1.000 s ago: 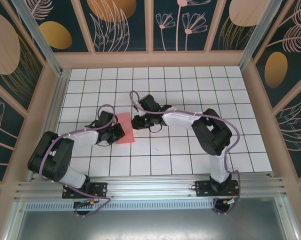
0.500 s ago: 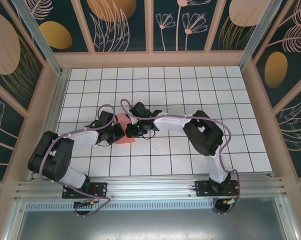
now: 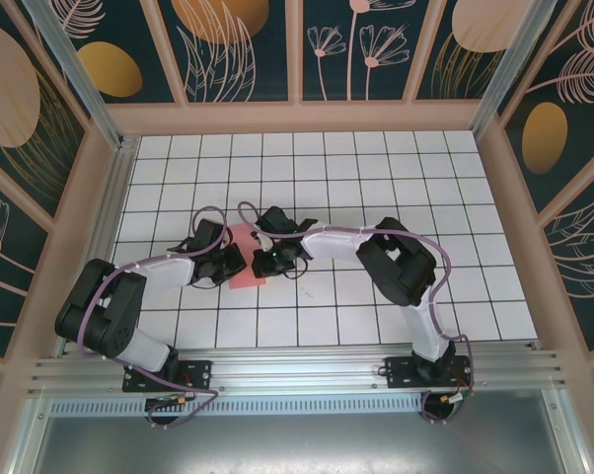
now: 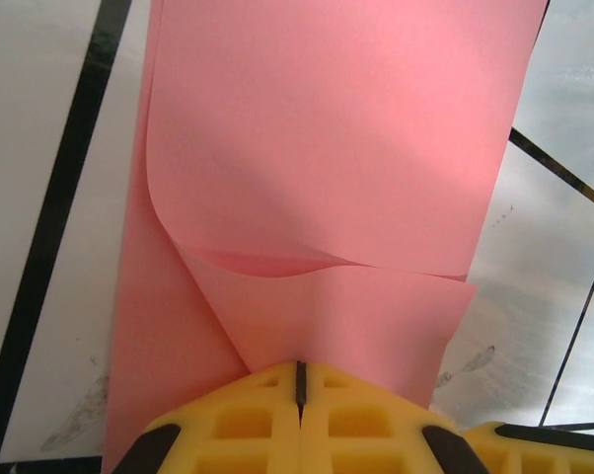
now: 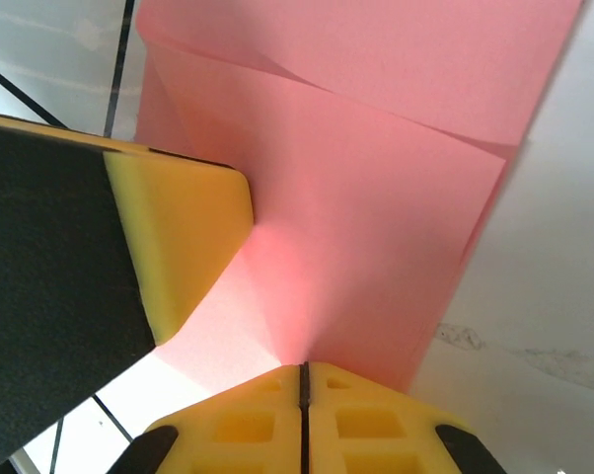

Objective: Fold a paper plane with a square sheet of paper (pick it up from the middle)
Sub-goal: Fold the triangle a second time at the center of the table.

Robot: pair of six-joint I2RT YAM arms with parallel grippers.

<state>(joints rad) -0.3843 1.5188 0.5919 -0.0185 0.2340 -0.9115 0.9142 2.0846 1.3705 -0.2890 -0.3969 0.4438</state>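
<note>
The square sheet of paper [image 3: 248,278], pink-red and partly folded into layers, lies on the white grid table [image 3: 376,168] between my two grippers. No finished paper plane is in view. My left gripper [image 3: 233,262] meets the sheet from the left. In the left wrist view its yellow tips [image 4: 299,367] are shut where a folded flap [image 4: 376,316] runs into them. My right gripper [image 3: 263,264] comes from the right. Its tips [image 5: 304,367] are nearly shut at the paper [image 5: 376,247], whose edge stretches to the left gripper's yellow finger [image 5: 184,237].
Wooden-framed patterned walls [image 3: 297,49] enclose the table on three sides. An aluminium rail [image 3: 297,370] with both arm bases runs along the near edge. Open grid lies to the right and behind the grippers.
My right gripper has moved lower and toward the near rail at the sheet's right edge and nearly closed there. The left gripper has stayed where it was.
</note>
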